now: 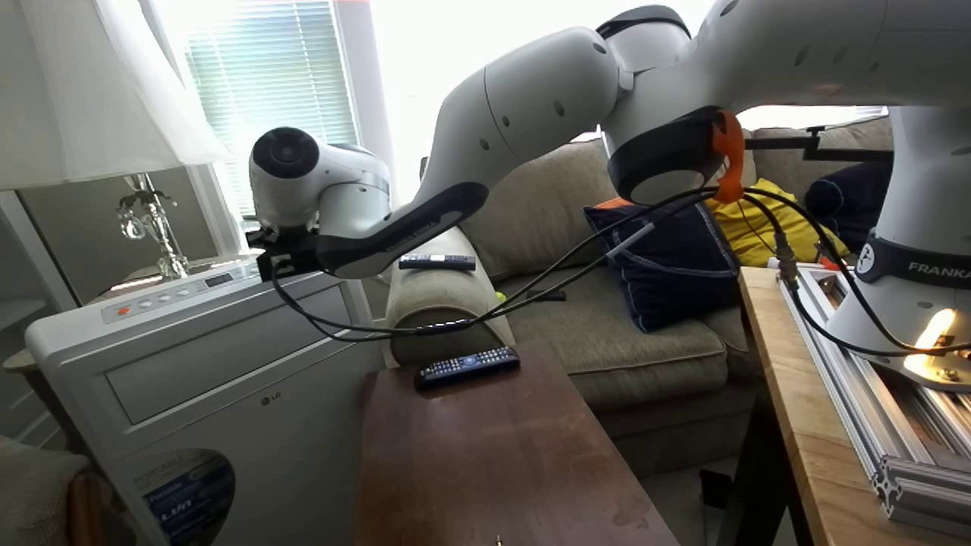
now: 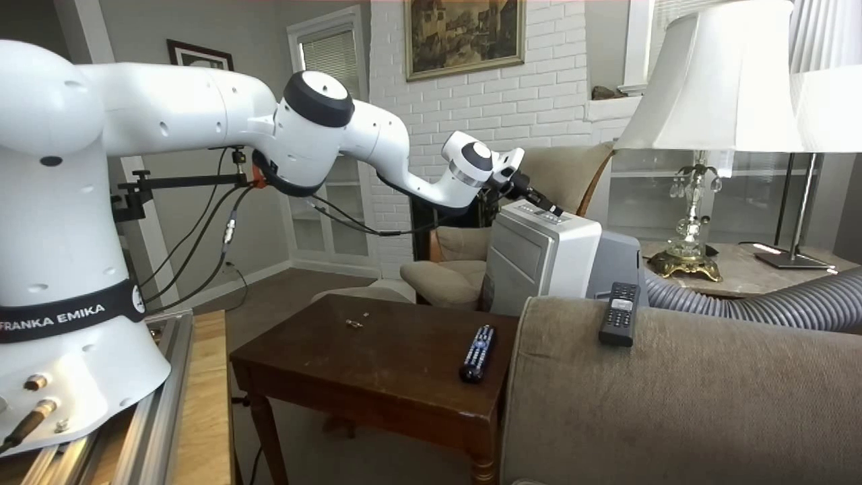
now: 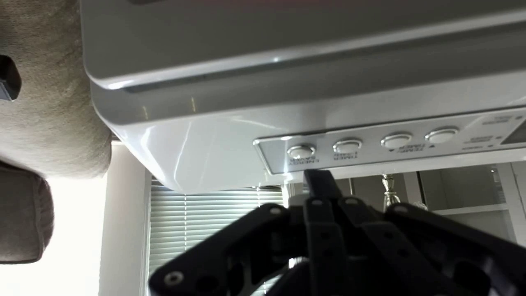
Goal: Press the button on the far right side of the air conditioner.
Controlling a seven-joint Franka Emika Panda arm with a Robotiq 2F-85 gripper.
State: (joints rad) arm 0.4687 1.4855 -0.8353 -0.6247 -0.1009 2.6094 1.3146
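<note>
As the gripper (image 3: 321, 183) sits low in the wrist view: its black fingers (image 3: 318, 211) are drawn together, reaching to the edge of the panel (image 3: 274, 152); whether they touch the casing, you cannot tell from here.
Energy saver button (image 3: 301, 151): right there, round and pale, last in its row, just beside the fingers in this view; its lettering shows upside down.
Along the row: timer button (image 3: 347, 146) next, then two temp/timer buttons (image 3: 396, 141), then a dark display (image 3: 518, 135) cut by the view's edge.
Air conditioner (image 1: 303, 447): big, white, boxy, standing beside the table (image 1: 485, 447), and both exterior views put the gripper at its top, toward the right end as seen from its front; LG lettered on the front, a dark blue label (image 1: 190, 493) low down.
Table: brown wood, a black remote (image 2: 478, 353) lying near the sofa, plus a shiny bit (image 2: 353, 324) too small to name.
Sofa (image 1: 592, 334): beige, just past the table, a second remote (image 2: 619, 330) on its arm, a navy cushion (image 1: 656, 265) and a yellow cushion (image 1: 751, 246) on the seat.
Hose (image 2: 754, 311): grey, ribbed, sweeping behind the sofa arm and out of view.
Lamp (image 2: 714, 94): white shade, glass stem, gilt foot, planted on a side table (image 2: 747, 273).
Blinds (image 1: 265, 106): behind the lamp in an exterior view, bright with daylight.
Painting (image 2: 465, 37): gold-framed, up on the white brick wall (image 2: 498, 114), well back from all the action.
</note>
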